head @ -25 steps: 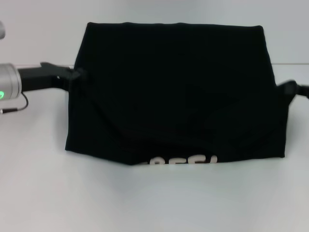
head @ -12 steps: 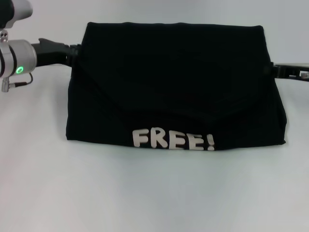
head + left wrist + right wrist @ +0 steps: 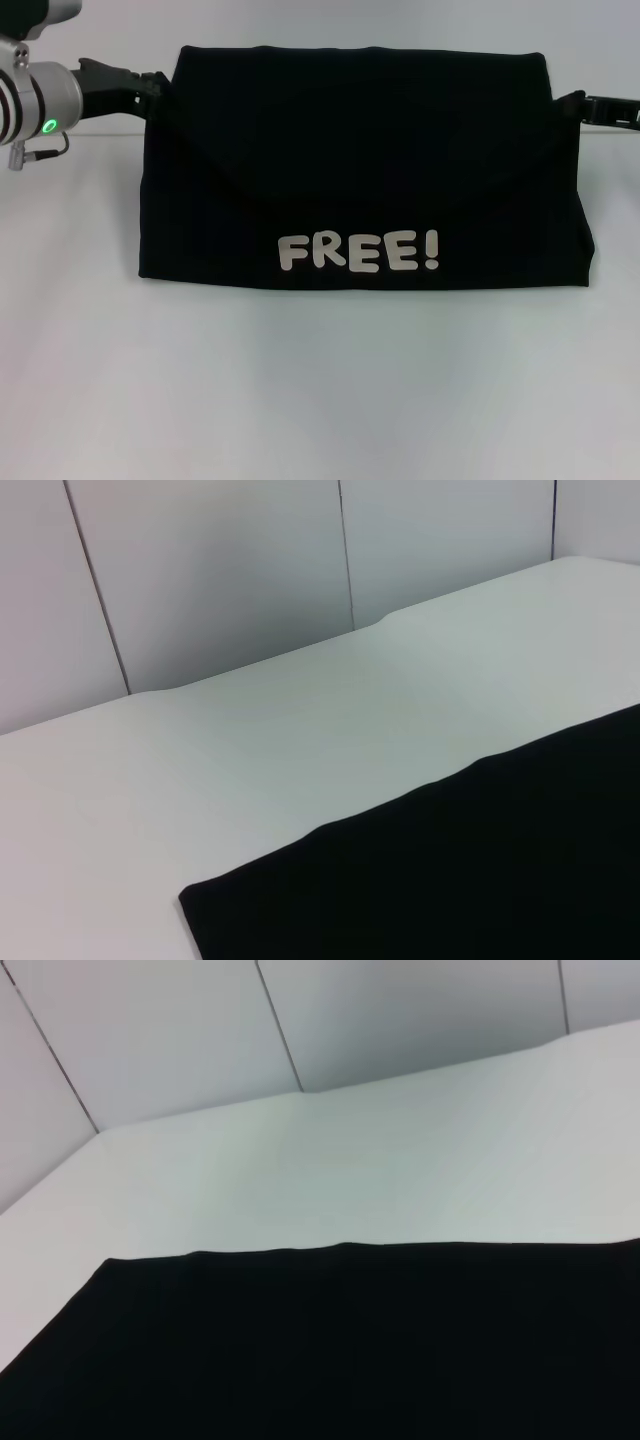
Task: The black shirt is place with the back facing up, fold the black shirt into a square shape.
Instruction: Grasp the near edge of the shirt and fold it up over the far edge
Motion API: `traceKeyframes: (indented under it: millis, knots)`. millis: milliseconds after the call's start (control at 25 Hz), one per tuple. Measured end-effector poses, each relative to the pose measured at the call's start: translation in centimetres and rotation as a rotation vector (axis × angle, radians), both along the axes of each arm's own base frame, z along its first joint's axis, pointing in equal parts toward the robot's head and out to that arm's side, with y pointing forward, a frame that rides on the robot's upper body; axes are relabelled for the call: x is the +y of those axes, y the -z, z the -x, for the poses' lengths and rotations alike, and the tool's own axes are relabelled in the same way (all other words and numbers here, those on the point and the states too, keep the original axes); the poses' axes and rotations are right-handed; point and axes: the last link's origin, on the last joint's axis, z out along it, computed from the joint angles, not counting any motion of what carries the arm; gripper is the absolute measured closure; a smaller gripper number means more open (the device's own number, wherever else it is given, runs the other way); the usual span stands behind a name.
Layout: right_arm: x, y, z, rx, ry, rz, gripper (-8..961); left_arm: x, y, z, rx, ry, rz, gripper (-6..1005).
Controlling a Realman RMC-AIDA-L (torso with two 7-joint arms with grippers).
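The large black cloth T-shirt (image 3: 365, 160) looked matt and soft, its white block lettering (image 3: 358, 251) flatter and slightly smoother than the weave. The white table top (image 3: 320, 390) beneath was smooth with a dull sheen. The left arm's silver wrist housing (image 3: 40, 100) appeared brushed metal.

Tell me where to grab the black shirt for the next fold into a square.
Probably one short side edge of the black shirt: it lies as a wide rectangle, so folding sideways squares it. The left claw and right claw already sit at its far corners; come in from outside either one.
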Motion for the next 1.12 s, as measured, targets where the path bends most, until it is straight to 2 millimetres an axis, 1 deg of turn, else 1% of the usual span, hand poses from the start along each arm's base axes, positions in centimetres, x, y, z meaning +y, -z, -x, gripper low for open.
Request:
traceKeyframes:
  millis: [440, 600, 720, 800, 840, 1000, 1120]
  knots:
    - [-0.5, 2.4, -0.8, -0.021, 0.058, -0.010, 922, -0.2, 2.9, 0.3, 0.050, -0.025, 0.021, 992]
    - [-0.9, 2.9, -1.0, -0.015, 0.065, -0.006, 921, -0.3, 3.4, 0.1, 0.056, -0.018, 0.032, 992]
    - [-1.1, 2.8, -1.3, -0.009, 0.076, -0.019, 921, -0.3, 3.5, 0.1, 0.055, -0.018, 0.033, 952]
    - [-1.1, 2.5, -1.5, 0.008, 0.083, -0.039, 816, -0.3, 3.5, 0.0, 0.056, -0.018, 0.032, 925]
    - [-1.2, 2.3, -1.7, 0.016, 0.087, -0.052, 763, -0.3, 3.4, 0.0, 0.056, -0.019, 0.029, 877]
    - [-1.3, 0.9, -2.2, 0.077, 0.100, -0.121, 601, -0.2, 3.3, 0.2, 0.060, -0.025, 0.018, 683]
    - [-1.5, 0.1, -2.4, 0.130, 0.104, -0.159, 477, -0.1, 3.1, 0.2, 0.063, -0.027, 0.008, 481]
